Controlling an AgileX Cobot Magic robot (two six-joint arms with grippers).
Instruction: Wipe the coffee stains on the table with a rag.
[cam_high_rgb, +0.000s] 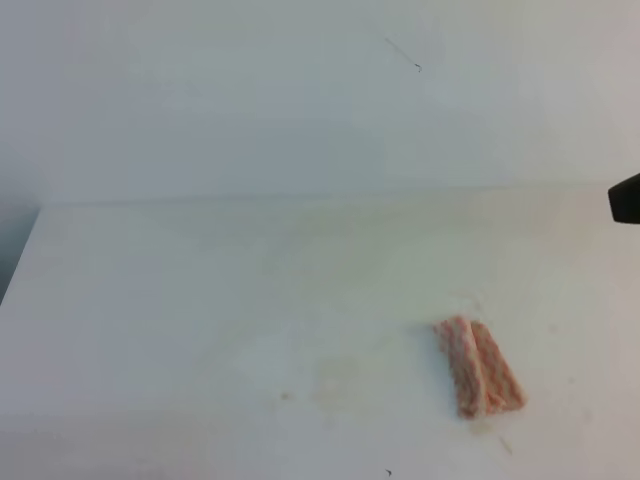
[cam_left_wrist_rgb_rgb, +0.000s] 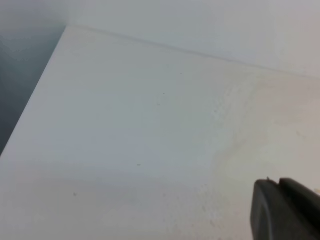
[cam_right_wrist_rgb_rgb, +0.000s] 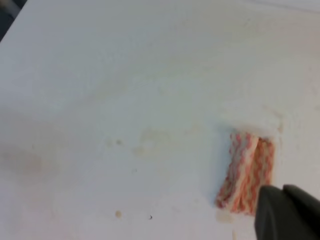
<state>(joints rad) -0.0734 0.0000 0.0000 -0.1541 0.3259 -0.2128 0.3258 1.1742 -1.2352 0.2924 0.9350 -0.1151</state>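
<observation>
White table (cam_high_rgb: 200, 300), pale wall (cam_high_rgb: 250, 90) behind; rag (cam_high_rgb: 478, 367) flat; right claw (cam_right_wrist_rgb_rgb: 287, 212) seemingly pressed together; left unclear.

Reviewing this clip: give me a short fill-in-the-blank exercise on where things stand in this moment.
1. The rag is striped white and ____.
2. In the high view the small brown coffee stain lies to the ____ of the rag.
3. The rag lies on the table, and no gripper is ____ it.
4. In the high view the right gripper shows only at the ____ edge.

Missing words: pink; left; holding; right
</observation>
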